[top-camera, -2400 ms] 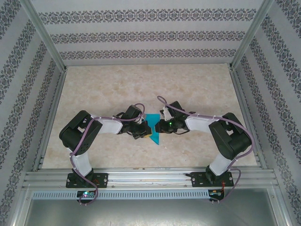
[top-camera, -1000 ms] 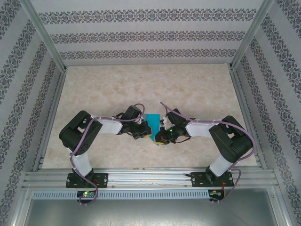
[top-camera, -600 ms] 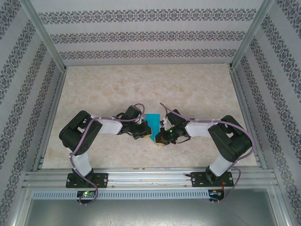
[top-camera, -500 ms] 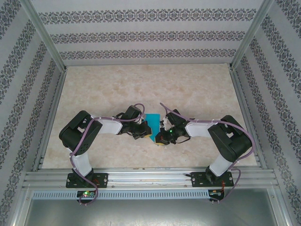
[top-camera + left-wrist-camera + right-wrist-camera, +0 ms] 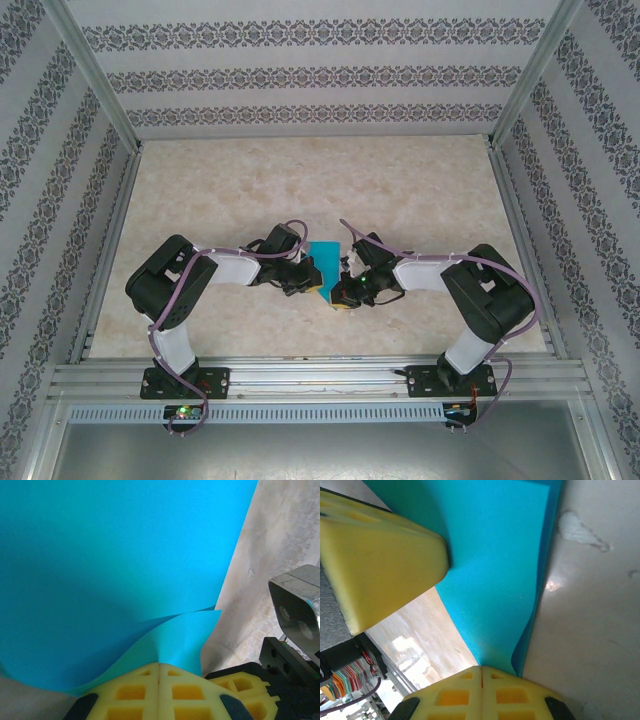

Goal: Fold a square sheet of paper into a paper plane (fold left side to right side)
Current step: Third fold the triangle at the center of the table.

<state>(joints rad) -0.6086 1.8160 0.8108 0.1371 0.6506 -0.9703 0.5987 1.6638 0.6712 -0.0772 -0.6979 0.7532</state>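
Here, my left gripper (image 5: 159,672) had its yellow pads pressed together on the near edge of the blue sheet of paper (image 5: 115,555), which curved up ahead of it in two layers. Just to its right, the right gripper (image 5: 481,672) was likewise pinched on the sheet's lower corner, crowding the fold. Beneath both lay the pale marbled table (image 5: 400,190), boxed in by patterned walls (image 5: 320,80) and a metal frame (image 5: 320,375).
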